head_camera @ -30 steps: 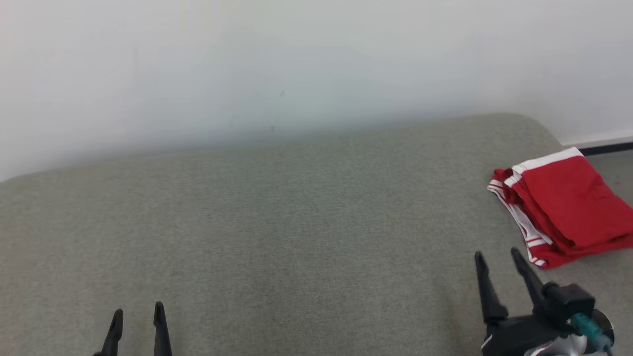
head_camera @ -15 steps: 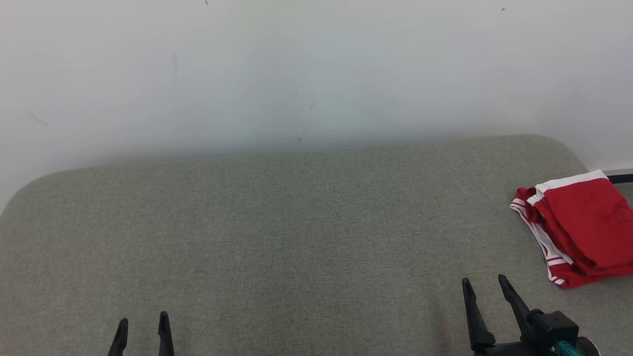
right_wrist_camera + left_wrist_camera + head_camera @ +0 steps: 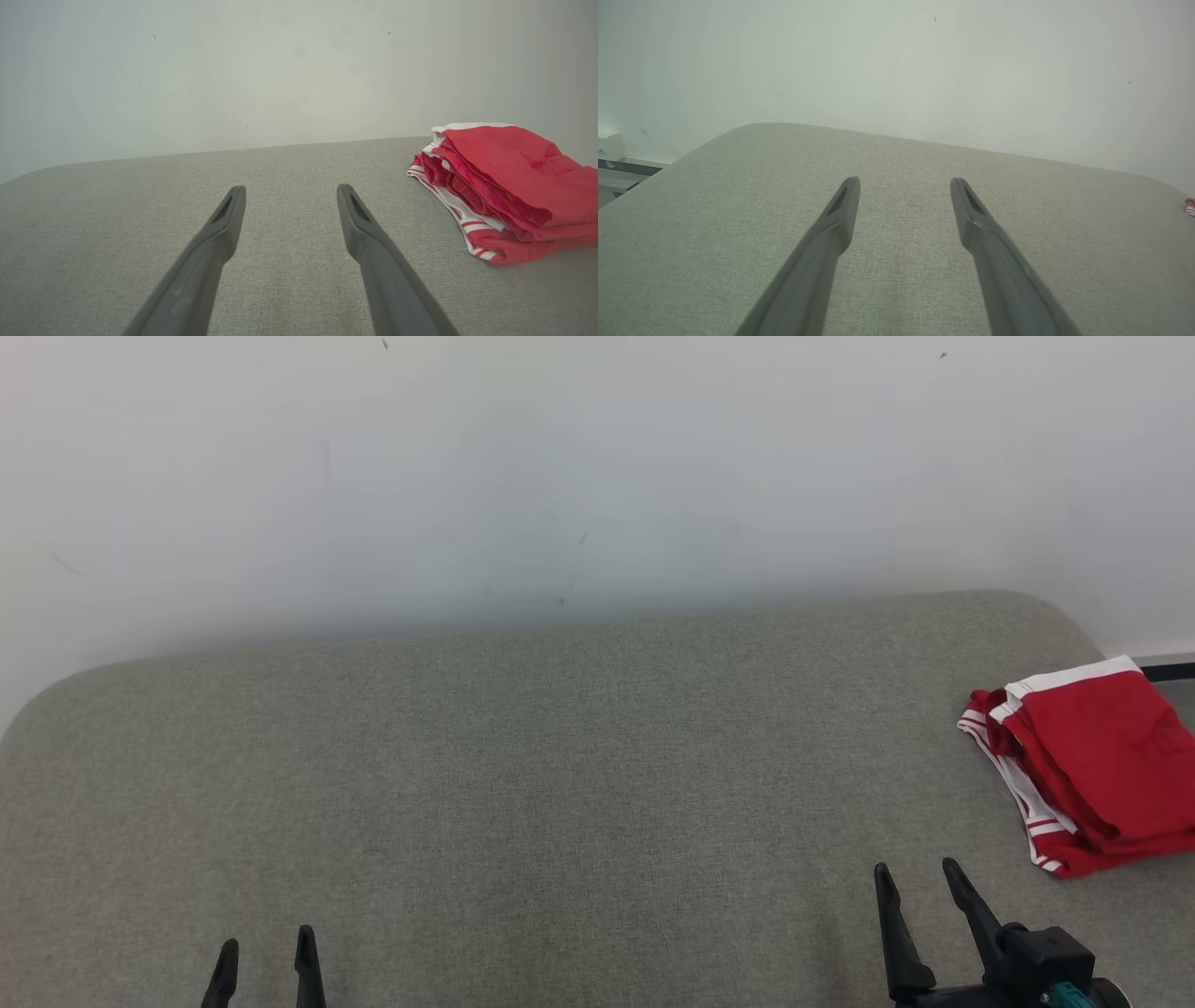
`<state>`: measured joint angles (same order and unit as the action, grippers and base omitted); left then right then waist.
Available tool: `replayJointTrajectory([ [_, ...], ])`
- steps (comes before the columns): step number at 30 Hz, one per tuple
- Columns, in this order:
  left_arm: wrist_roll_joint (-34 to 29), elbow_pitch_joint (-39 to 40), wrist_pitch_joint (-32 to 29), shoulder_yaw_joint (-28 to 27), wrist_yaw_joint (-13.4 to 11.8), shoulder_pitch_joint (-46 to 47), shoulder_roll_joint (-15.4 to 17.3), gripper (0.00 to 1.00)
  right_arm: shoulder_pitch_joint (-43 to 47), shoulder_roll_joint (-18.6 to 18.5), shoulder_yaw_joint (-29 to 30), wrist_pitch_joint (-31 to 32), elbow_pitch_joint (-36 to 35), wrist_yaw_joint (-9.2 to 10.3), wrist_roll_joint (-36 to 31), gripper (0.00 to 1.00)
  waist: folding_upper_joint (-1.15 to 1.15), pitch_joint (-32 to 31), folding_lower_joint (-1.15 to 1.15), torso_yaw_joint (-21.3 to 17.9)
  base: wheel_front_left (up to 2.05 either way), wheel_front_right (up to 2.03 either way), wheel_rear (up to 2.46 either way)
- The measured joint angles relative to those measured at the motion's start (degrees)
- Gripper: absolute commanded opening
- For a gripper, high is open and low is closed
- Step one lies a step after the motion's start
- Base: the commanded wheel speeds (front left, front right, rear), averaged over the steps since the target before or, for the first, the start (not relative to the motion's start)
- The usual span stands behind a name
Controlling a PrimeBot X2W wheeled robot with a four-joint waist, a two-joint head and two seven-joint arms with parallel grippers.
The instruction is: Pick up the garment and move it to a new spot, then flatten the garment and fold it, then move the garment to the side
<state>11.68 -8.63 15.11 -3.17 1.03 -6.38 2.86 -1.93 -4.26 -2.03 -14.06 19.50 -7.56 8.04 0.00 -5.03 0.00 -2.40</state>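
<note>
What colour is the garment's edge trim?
White with thin red stripes on the red garment; clearest in the right wrist view.

one red garment [image 3: 1092, 761], one cushion [image 3: 560, 775], two: left end effector [image 3: 266, 941], right end effector [image 3: 915, 866].

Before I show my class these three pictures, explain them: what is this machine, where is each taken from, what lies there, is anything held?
A two-armed robot. One picture looks down from its head; the other two look forward from the wrists. The left gripper and right gripper stand open, holding nothing. A folded red garment with white trim lies on the grey padded surface, on the robot's right, touching neither gripper.
</note>
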Motion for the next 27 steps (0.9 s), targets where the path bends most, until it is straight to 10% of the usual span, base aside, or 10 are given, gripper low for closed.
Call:
replayJointTrajectory([
  [3,0.09,-0.01,0.0,-0.08,0.07,0.0,0.0,1.0,0.07,0.13,0.02,0.18,-0.05,0.0,0.0,1.0,0.0,0.04,0.0,-0.05,0.0,0.0,0.0],
  [4,0.11,-0.03,0.0,-0.09,0.09,0.0,0.0,0.0,0.07,0.16,0.02,0.19,-0.05,0.0,0.0,0.0,0.0,0.03,0.0,-0.07,0.0,0.0,0.0],
  [27,13.01,-5.99,-3.93,-0.19,1.02,-0.48,-0.76,0.0,3.58,0.48,1.11,3.99,3.97,0.0,13.45,0.0,0.0,0.58,0.0,0.17,0.0,0.0,0.0],
])
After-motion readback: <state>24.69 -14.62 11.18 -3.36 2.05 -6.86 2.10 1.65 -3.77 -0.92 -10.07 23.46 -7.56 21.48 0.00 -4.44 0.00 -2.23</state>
